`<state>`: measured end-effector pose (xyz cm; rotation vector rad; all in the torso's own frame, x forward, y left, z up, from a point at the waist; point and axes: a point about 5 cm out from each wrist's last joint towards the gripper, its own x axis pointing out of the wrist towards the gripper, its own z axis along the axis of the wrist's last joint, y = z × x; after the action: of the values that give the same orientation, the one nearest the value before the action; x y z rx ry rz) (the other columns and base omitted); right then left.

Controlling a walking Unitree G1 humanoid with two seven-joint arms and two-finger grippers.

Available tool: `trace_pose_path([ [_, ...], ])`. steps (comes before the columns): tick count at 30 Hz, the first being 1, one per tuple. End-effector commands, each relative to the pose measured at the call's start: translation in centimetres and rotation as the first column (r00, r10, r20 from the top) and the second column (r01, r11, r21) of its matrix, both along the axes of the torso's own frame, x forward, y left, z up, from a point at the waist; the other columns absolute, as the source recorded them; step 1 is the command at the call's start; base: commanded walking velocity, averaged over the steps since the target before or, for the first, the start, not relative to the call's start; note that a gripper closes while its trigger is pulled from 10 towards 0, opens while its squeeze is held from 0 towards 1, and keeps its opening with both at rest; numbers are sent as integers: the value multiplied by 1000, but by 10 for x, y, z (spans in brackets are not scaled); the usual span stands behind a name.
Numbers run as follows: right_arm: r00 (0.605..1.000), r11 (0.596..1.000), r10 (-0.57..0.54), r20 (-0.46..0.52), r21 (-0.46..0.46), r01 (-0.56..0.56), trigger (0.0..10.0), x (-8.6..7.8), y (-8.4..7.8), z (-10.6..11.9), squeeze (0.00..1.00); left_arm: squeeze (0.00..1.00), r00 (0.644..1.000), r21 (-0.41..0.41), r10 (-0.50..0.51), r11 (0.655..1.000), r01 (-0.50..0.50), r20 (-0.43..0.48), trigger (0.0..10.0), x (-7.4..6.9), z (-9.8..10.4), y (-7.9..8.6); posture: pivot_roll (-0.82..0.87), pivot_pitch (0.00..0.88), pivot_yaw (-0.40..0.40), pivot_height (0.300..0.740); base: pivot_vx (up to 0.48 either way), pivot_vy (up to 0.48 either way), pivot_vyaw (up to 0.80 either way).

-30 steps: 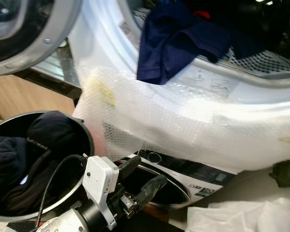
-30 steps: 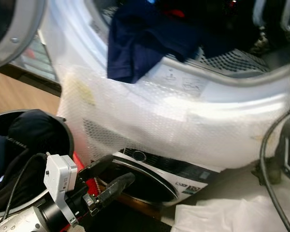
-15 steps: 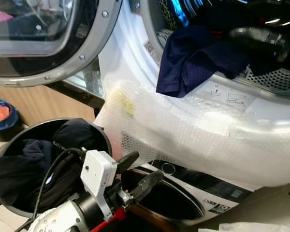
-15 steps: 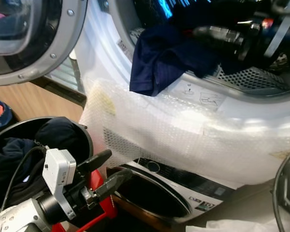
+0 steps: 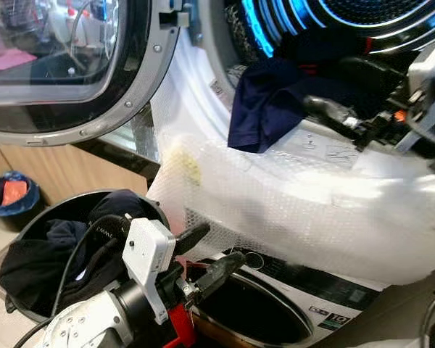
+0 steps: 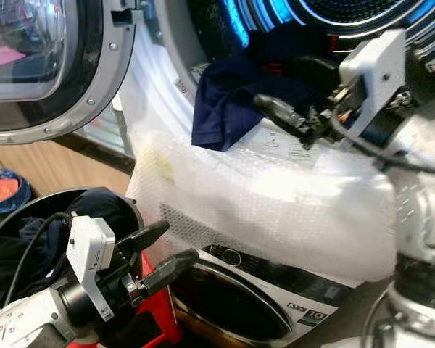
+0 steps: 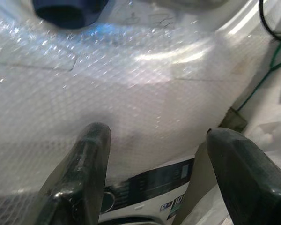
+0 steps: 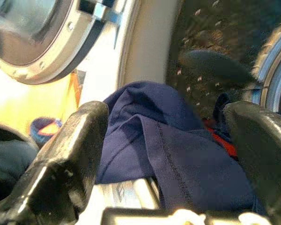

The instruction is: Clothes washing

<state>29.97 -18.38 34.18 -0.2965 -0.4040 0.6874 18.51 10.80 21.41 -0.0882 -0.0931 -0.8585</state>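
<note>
A navy garment [image 5: 264,105] hangs out over the rim of the upper machine's drum [image 5: 348,22], which is lit blue. My right gripper [image 8: 166,117] is open in front of the drum mouth. One finger [image 6: 275,110] is just right of the garment [image 8: 178,154], with nothing held. Low down, my left gripper [image 5: 221,246] is open and empty, facing the bubble wrap [image 7: 131,79] that covers the machine's front. A black basket [image 5: 148,210] of dark clothes [image 5: 58,246] stands at lower left.
The round door [image 5: 72,65] stands open to the left. Below the wrap is a second front-loader with its control panel [image 5: 326,308]. A red object [image 5: 177,326] lies under my left wrist. A blue bin [image 5: 11,196] stands by the wooden cabinet at far left.
The camera has tilted up, revealing the drum's blue light. My right arm has come into view and moved toward the navy garment. The left gripper stays open by the basket.
</note>
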Motion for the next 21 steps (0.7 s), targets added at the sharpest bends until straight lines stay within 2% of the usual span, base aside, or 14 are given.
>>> trace_pose_path([
  [1, 997, 999, -35, 63, -8, 36, 10000, -6, 2, 4, 0, 0, 1000, 3, -5, 1000, 5, 6, 10000, 0, 0, 1, 75, 55, -93, 740, 0, 0, 0],
  [4, 995, 998, -61, 77, 10, 61, 10000, -7, 7, 1, 0, 0, 1000, 5, -6, 1000, 6, 7, 10000, 1, 1, 1, 78, 55, -94, 740, 0, 0, 0],
  [11, 989, 999, -40, 145, -9, 42, 10000, -18, 38, -14, 0, 0, 1000, 6, -7, 1000, 7, 4, 10000, 0, 0, 2, 85, 52, -95, 740, 0, 0, 0],
  [13, 989, 999, -36, 146, -11, 38, 10000, -17, 46, -19, 0, 0, 1000, 6, -6, 1000, 6, 1, 10000, 0, 0, 2, 87, 51, -96, 740, 0, 0, 0],
  [15, 985, 998, -31, 173, -50, 41, 10000, -16, 55, -24, 0, 0, 1000, 11, -5, 1000, 5, 2, 10000, 0, -1, 1, 89, 51, -98, 740, 0, 0, 0],
  [18, 985, 998, -44, 167, -30, 49, 10000, -13, 63, -29, 0, 0, 1000, 11, -3, 1000, 3, 0, 10000, 0, -1, 1, 91, 47, -99, 740, 0, 0, 0],
  [21, 984, 997, -44, 172, -53, 53, 10000, -11, 75, -38, 0, 0, 1000, 11, -1, 1000, 1, 1, 10000, 0, -1, 1, 96, 44, -103, 740, 0, 0, 0],
])
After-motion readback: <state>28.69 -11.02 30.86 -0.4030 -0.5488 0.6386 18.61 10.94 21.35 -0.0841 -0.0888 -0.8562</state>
